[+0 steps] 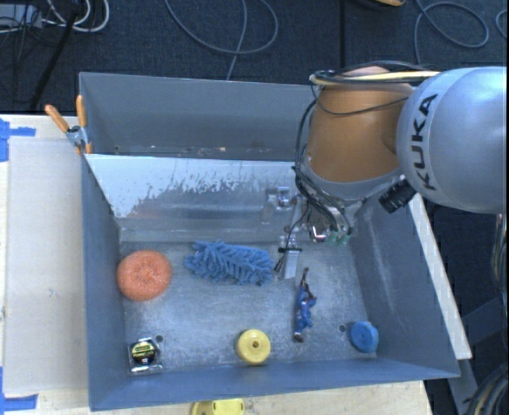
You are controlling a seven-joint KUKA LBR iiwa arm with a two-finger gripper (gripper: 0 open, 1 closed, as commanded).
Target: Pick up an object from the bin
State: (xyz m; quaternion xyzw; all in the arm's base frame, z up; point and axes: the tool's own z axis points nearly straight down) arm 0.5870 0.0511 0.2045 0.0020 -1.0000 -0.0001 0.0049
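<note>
Two things lie nearest the claw [289,264], which hangs low inside the grey metal bin [98,232]. A shaggy blue chenille mop-head [228,263] lies just beside the claw on the view's left. Its long axis runs sideways away from the claw, and its near end is about touching. A thin dark-blue plastic figure [303,309] lies just below the claw in the view, pointing lengthwise toward it. I cannot tell whether the claw is wide or narrow. By nearness, the mop-head's near end seems the likelier target, needing a slight shift toward it.
</note>
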